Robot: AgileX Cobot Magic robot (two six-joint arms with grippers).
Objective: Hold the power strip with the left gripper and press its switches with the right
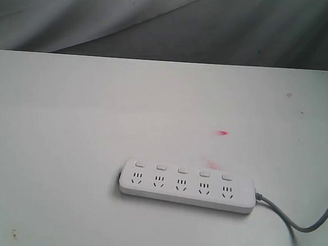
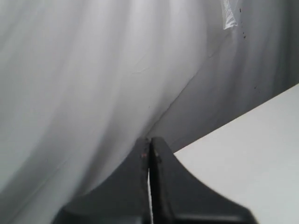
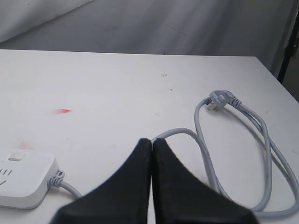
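From my station I count one power strip [image 1: 187, 186], lying flat on the white table [image 1: 66, 150] in the near half, a little right of centre, with its long side running left to right. It carries five switches [image 1: 182, 170] in a row along its far edge and five three-hole sockets [image 1: 180, 184], one just nearside of each switch. One grey cord [image 1: 303, 225] leaves the strip's right end and curves away to the right. In the right wrist view it loops back on itself across the table and ends in a single grey plug [image 3: 218, 99] resting on the surface. If the casing bears a brand or rating, it is too small for me to read from any camera. There are two red smears on the tabletop: a sharper one [image 1: 223, 133] well beyond the strip and a fainter one [image 1: 210, 163] just beyond the fourth switch from the left. A grey-white cloth [image 1: 160, 21] hangs behind the table. The left gripper [image 2: 150, 140] has its black fingers pressed together with nothing between them, and it faces the cloth with a corner of the table off to one side. The right gripper [image 3: 152, 141] is likewise closed on nothing. It hangs above the table near the strip's cord end and touches neither strip nor cord.
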